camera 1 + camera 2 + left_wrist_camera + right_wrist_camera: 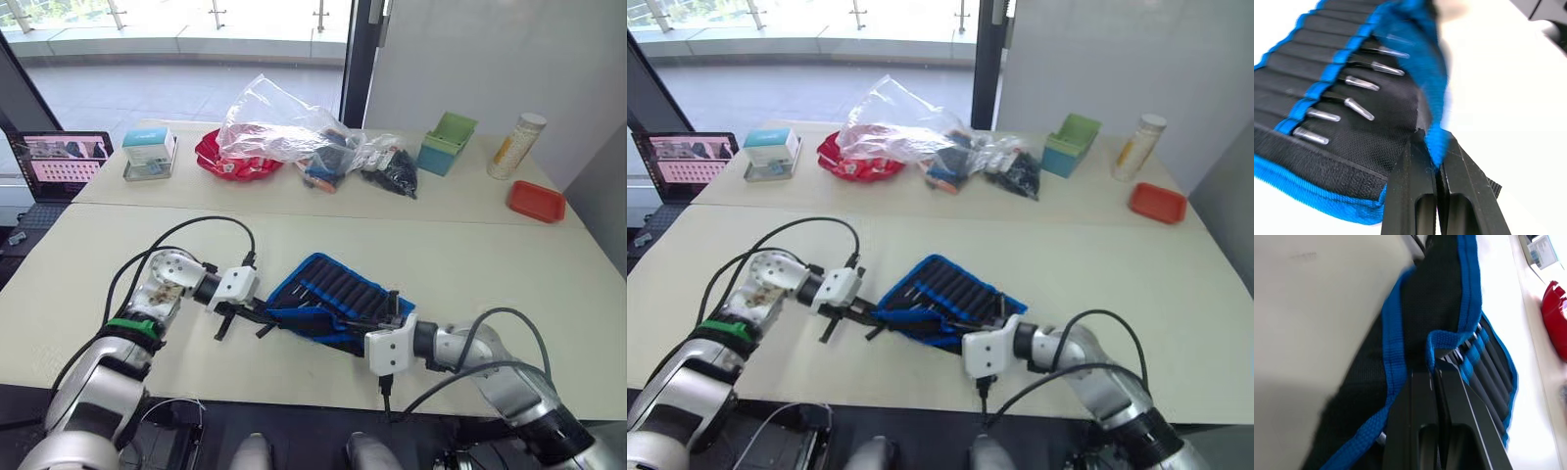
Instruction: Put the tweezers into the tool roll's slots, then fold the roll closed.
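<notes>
- The tweezers (1359, 82) are tucked in the slots (1327, 73); just their silvery tips poke out, bodies hidden under the fabric.
- The tool roll (333, 294) has its near flap lifted, covering part of its inner face.
- In the left wrist view the roll's far end is blurred and cut off by the picture's edge.
- The clear plastic bag (284, 127) on the far bench veils things too jumbled to tell.

Looks like office or lab test room: two plain beige tables (490, 245) pushed together, open laptop (61, 162) on stand beyond tool roll (338, 299), glass wall (176, 39) onto balcony.
</notes>
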